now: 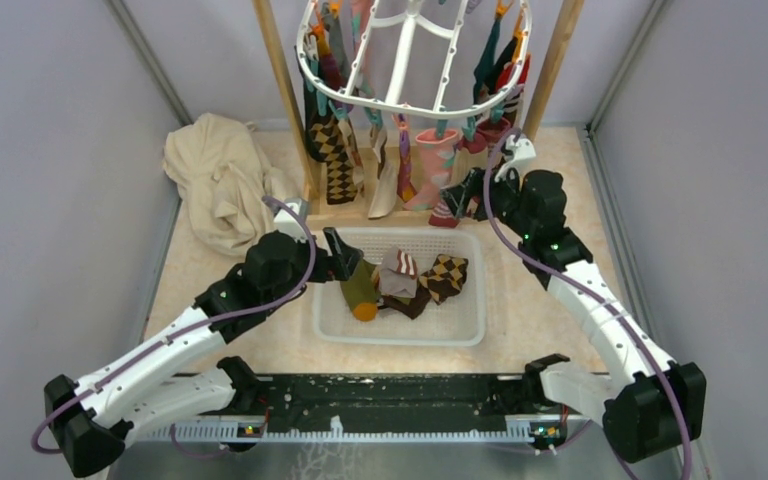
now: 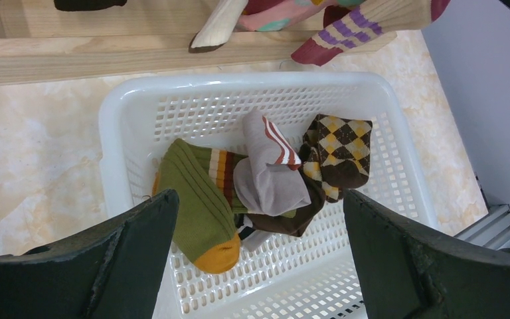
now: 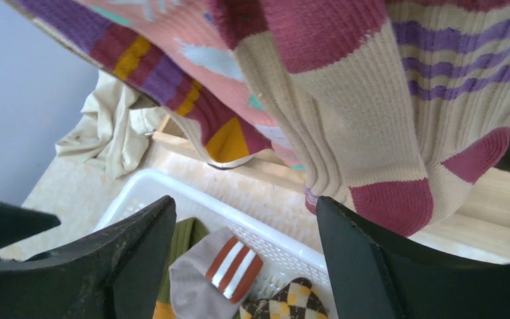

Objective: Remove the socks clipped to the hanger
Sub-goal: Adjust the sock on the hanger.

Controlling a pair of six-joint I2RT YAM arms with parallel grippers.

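Socks [image 1: 430, 165] are hanging clipped around the white hanger [image 1: 410, 60] at the far end of the table, between the posts of the wooden frame [image 1: 280, 90]. My right gripper [image 3: 246, 199] is reaching up under a striped sock [image 3: 372, 133], fingers standing apart, its heel dangling just above one finger, unclamped. My left gripper [image 2: 259, 196] is hovering spread wide over the basket [image 2: 116, 133], holding nothing; a green sock [image 2: 199, 199], a grey sock [image 2: 269, 183] and an argyle sock [image 2: 342, 149] are lying inside.
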